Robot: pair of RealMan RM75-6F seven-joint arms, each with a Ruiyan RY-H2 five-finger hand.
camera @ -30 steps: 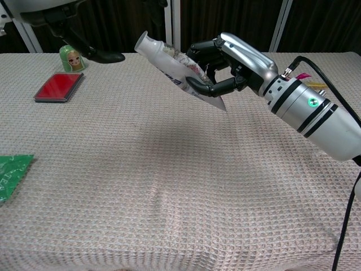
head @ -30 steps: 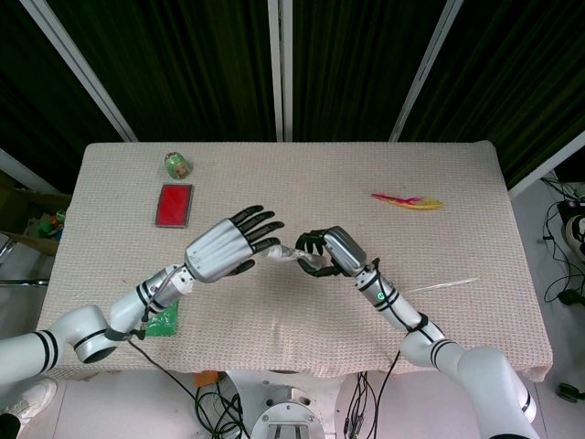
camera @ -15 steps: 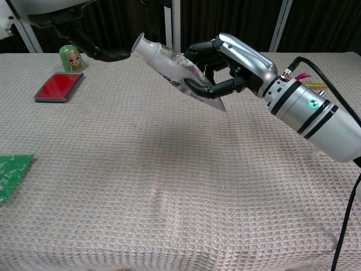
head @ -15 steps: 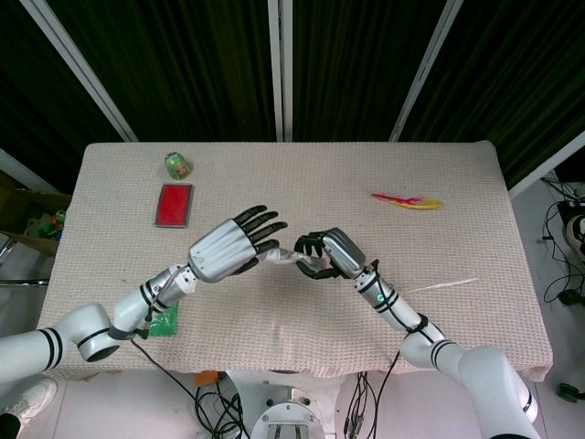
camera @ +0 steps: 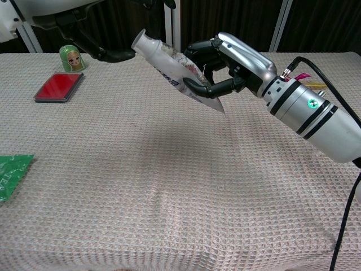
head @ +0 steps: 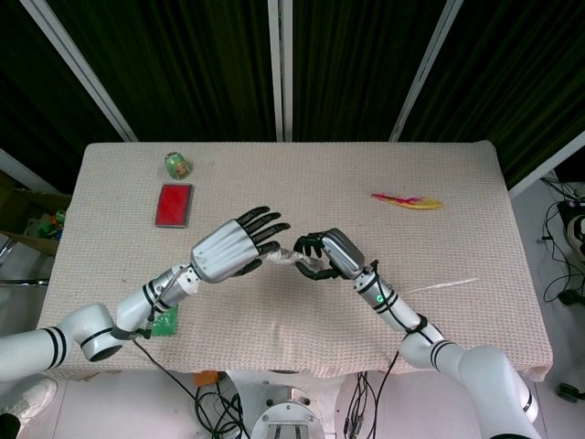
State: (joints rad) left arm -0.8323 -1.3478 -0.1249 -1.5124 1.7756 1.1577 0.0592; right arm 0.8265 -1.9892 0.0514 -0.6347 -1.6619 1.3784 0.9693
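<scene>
Dark fingers of the right hand curl around a white printed tube, held tilted above the cloth-covered surface, its capped end pointing up toward the left hand. That hand hovers with its fingers spread and holding nothing, their tips just beside the tube's cap. Farther out, a red flat case lies near the surface's far left corner beside a small green figurine; a green packet sits at the near left edge, and a pink-and-yellow feather lies to the far right.
</scene>
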